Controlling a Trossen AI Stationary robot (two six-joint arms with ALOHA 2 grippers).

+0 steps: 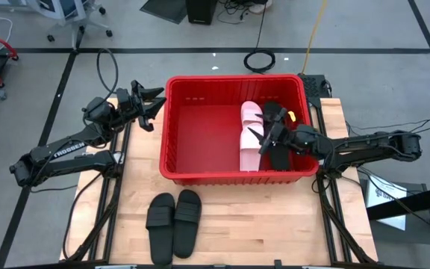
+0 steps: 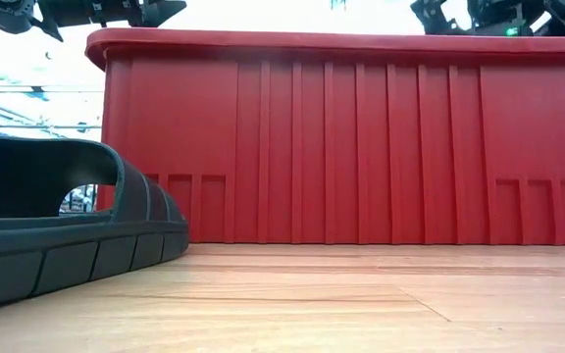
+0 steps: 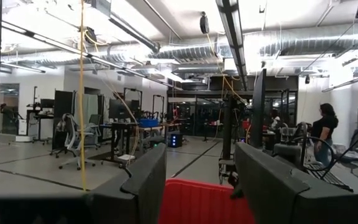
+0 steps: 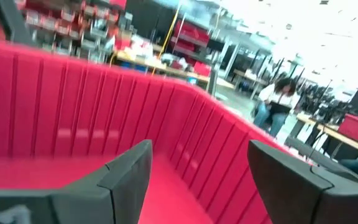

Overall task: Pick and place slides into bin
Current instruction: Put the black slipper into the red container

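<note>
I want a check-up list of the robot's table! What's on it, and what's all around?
Surface: wooden table, bare boards in front.
Job's things: red bin holds two pink slides and black slides at its right end; two black slides on the table lie side by side before it.
Clutter: nothing seen.
End effectors: left end effector open, outside the bin's left rim; right end effector open, empty, over the bin.
Cables: coiled cable on the floor.
Surroundings: office chair, person standing far off.
</note>
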